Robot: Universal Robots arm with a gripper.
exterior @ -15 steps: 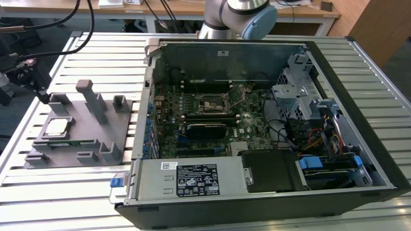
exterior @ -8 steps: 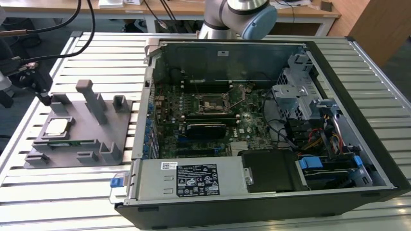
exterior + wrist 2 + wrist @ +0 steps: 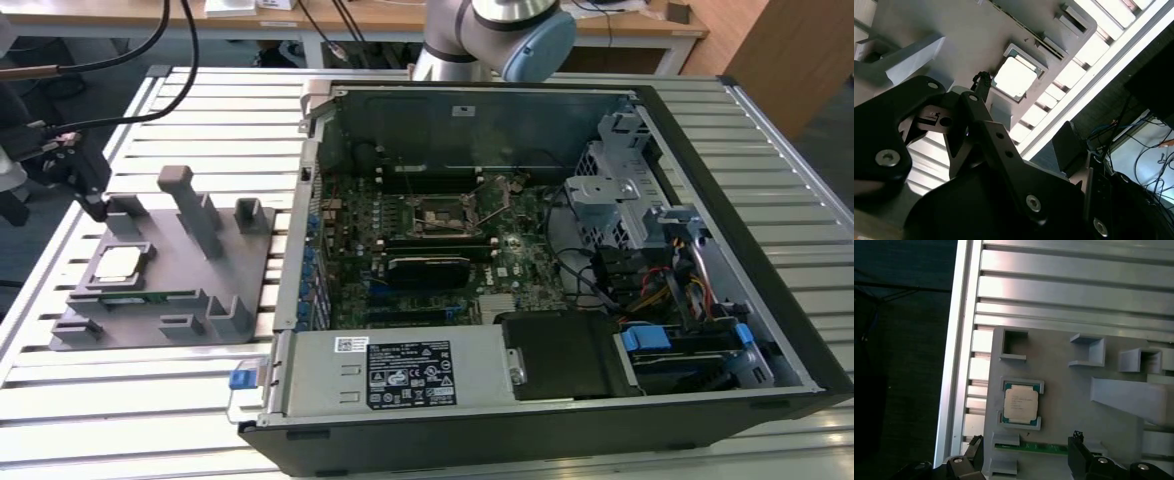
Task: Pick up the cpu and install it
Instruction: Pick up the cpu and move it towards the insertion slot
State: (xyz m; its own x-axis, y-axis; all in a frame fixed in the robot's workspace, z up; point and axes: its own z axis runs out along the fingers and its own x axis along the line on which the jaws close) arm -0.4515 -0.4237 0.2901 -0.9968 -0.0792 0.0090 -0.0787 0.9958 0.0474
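**Gripper open above the tray, cpu seated in its pocket**

Your gripper [image 3: 1025, 442] is released. In the first wrist view its 2 black fingertips [image 3: 974, 444] stand wide apart and hold nothing. Between them lies the thin green memory strip [image 3: 1044, 447], in its slot on the grey tray [image 3: 1064, 405].

The cpu [image 3: 1020, 405] sits just beyond that strip. It lies flat, silver top up, in a square pocket of the tray, and the fingers are clear of it. In the exterior view you will find the cpu [image 3: 120, 263] toward the tray's left side, by the exterior view's left. The black gripper hangs over the tray's far left corner.

Several upright grey posts [image 3: 187, 205] rise from the tray.

To the exterior view's right of the tray, just beside it, lies an open computer case [image 3: 747, 200]. Its green board faces up, and the dark square socket [image 3: 441, 217] is near the board's middle.

Tray and case both rest on a table [image 3: 134, 400] of long pale aluminium slats. At the far side you can see the arm's grey joint with a pale blue cap [image 3: 534, 45]. Behind it are wooden desks [image 3: 387, 18] and hanging black cables [image 3: 180, 40].
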